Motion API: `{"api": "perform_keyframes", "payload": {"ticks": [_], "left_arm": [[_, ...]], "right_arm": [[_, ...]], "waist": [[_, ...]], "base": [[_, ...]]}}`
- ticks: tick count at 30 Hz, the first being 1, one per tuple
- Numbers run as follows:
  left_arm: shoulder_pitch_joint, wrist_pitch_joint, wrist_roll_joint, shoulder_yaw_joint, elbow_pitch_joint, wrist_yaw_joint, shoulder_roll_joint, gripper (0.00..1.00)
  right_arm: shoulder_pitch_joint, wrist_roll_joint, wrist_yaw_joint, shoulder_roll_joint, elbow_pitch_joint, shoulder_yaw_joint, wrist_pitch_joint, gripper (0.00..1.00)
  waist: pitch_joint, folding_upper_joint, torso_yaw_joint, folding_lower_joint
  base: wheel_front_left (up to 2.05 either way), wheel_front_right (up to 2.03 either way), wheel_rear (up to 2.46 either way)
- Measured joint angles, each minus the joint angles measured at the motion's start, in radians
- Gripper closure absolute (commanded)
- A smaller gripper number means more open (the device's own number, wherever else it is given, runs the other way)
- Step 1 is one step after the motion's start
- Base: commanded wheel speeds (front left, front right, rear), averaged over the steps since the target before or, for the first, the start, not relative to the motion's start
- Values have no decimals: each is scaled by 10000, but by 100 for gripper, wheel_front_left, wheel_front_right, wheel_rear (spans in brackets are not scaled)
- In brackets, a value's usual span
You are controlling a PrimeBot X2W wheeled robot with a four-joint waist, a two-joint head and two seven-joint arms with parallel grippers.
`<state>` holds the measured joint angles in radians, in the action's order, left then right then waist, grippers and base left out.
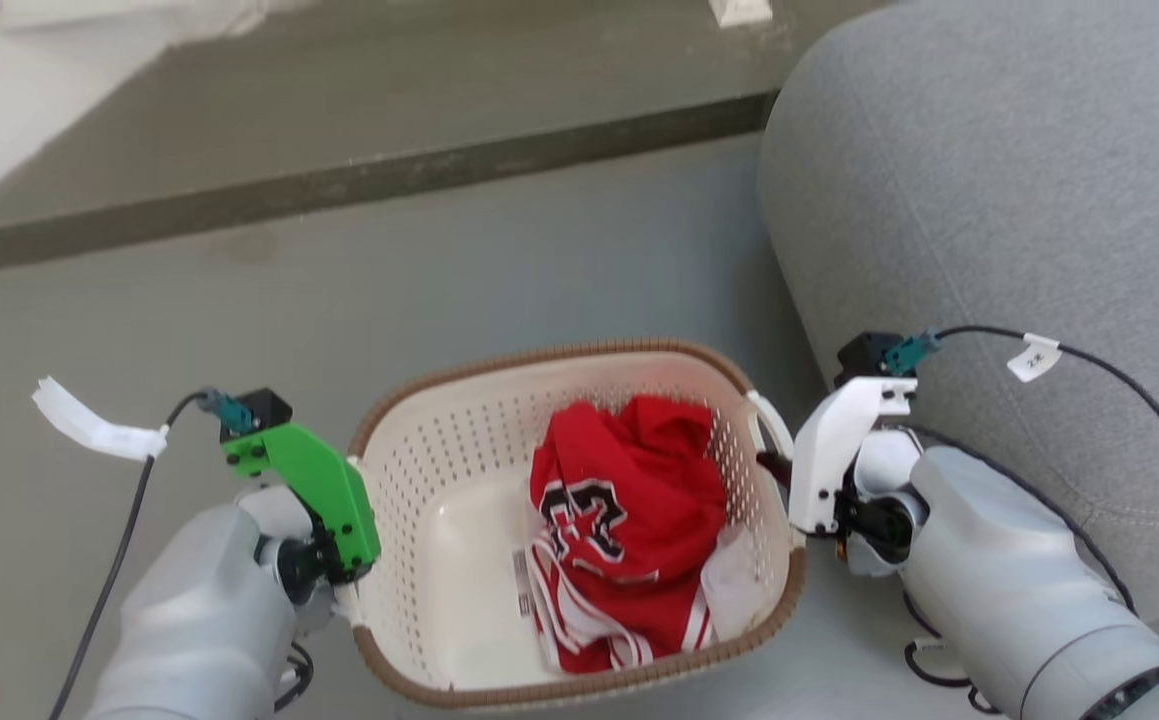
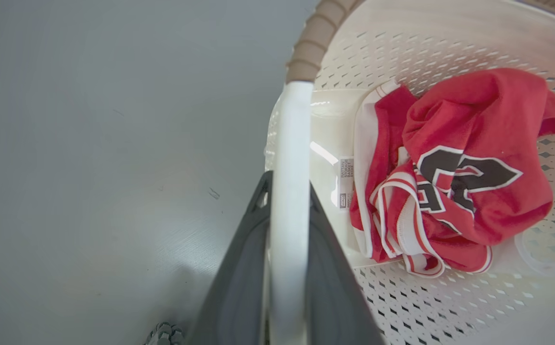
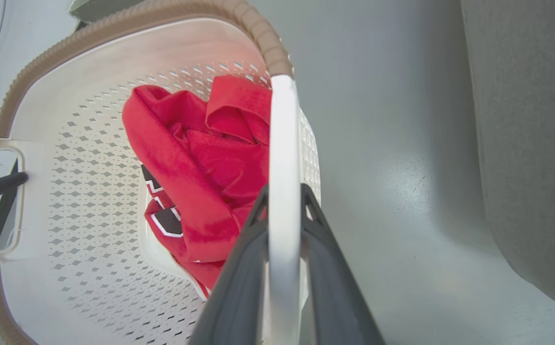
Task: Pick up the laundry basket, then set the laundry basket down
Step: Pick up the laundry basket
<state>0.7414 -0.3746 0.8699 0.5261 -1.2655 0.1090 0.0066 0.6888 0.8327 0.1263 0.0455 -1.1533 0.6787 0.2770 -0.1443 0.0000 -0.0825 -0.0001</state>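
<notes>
Handles (image 2: 291,120) of laundry basket (image 1: 439,450) pinched by left claw (image 2: 288,182) and right claw (image 3: 284,188).

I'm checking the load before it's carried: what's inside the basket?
The basket holds a crumpled red jersey with white trim and black-and-white lettering, toward its right side. A small label sits on the bare bottom beside it. Anything under the jersey is covered.
</notes>
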Motion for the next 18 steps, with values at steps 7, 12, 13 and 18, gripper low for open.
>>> {"api": "perform_keyframes", "payload": {"ticks": [7, 12, 13, 18], "left_arm": [[-452, -305, 75, 10, -148, -4, -19, 100], [-494, -479, 132, 12, -174, -40, -31, 100], [-496, -525, 169, 12, -176, -42, -31, 100], [-523, -750, 288, 31, -192, -52, -31, 100]], "right_arm": [[-420, 222, 50, -54, -123, 109, 360, 100], [-474, 332, 52, -58, -161, 125, 550, 100], [-477, 364, 52, -58, -171, 125, 608, 100], [-593, 460, 52, -56, -199, 136, 777, 100]], "waist": [[710, 0, -54, 0], [1140, 0, -97, 0], [1212, 0, -104, 0], [1507, 0, -107, 0]], "base": [[0, 0, 0], [0, 0, 0], [0, 0, 0], [0, 0, 0]]}}
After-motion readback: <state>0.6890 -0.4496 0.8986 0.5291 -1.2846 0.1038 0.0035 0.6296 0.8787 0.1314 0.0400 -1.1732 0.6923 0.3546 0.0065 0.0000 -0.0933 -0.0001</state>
